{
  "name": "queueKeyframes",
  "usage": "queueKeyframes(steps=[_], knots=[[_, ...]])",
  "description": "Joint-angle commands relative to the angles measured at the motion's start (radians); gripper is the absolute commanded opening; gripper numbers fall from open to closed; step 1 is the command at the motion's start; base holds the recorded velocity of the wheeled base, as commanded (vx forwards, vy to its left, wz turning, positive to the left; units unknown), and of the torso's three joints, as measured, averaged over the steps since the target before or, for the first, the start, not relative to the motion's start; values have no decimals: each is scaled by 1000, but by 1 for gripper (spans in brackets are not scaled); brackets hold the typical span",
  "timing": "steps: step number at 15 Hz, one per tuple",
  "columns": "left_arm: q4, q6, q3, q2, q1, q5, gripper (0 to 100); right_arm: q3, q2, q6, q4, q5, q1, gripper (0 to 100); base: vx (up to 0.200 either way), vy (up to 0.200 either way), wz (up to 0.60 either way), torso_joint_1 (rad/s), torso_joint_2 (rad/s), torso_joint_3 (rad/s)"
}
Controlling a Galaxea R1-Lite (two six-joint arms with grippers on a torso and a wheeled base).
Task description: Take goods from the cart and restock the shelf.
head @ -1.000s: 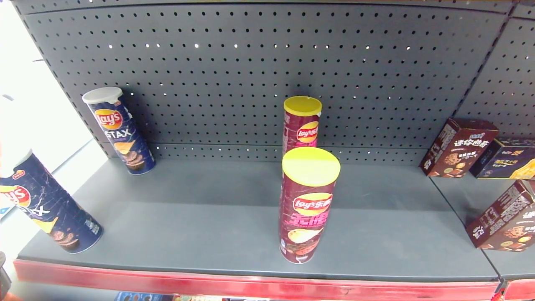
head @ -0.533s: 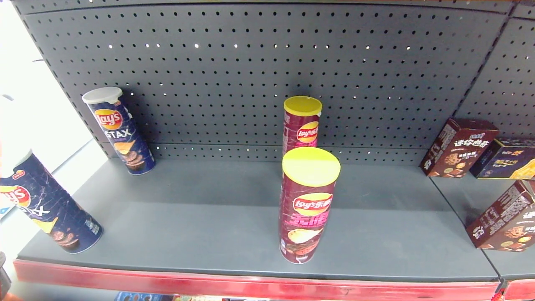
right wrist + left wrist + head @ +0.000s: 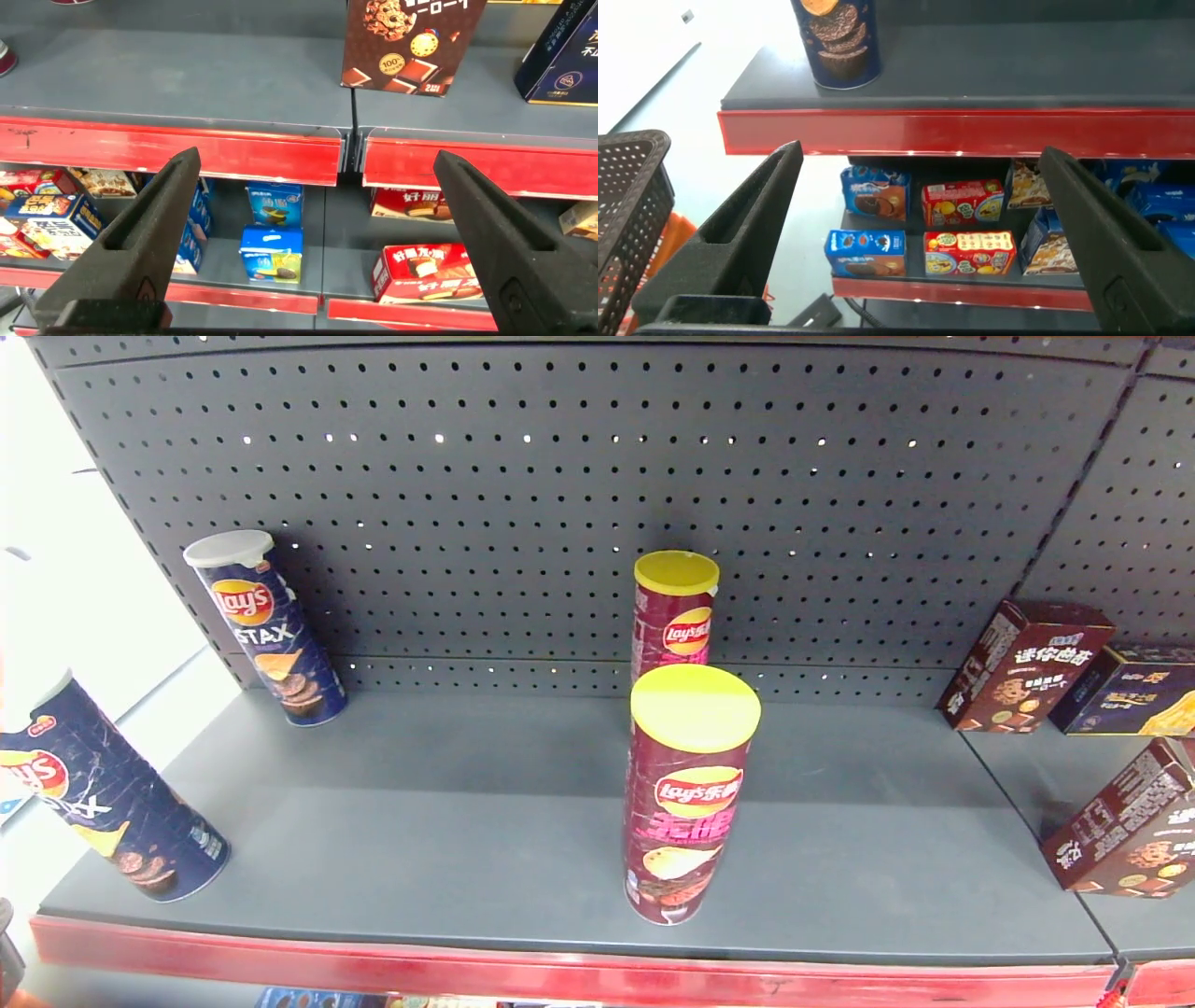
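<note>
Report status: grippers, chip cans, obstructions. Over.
Left gripper and right gripper open, empty, facing shelf front. Two maroon chip cans centre, two blue chip cans left, all standing. Front maroon can near edge may block placement.

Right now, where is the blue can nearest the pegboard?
Head view: the blue can stands back left on the shelf, by the pegboard, left of the rear yellow-lidded can.

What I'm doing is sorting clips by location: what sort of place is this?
Probably a shop aisle: pegboard-backed shelf with a red front rail, chip cans standing on it, boxed snacks below.
</note>
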Motion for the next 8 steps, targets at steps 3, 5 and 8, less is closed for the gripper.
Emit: queueKeyframes(steps=[3, 5, 8], knots=[[0, -4, 0, 1, 0, -2, 100, 0, 1, 0, 0, 0, 0, 100, 0, -67, 0, 1, 2, 2], [0, -11, -2, 1, 0, -2, 100, 0, 1, 0, 0, 0, 0, 100, 0, 0, 0, 0, 0, 0], [0, -11, -2, 1, 0, -2, 100, 0, 1, 0, 0, 0, 0, 100, 0, 0, 0, 0, 0, 0]])
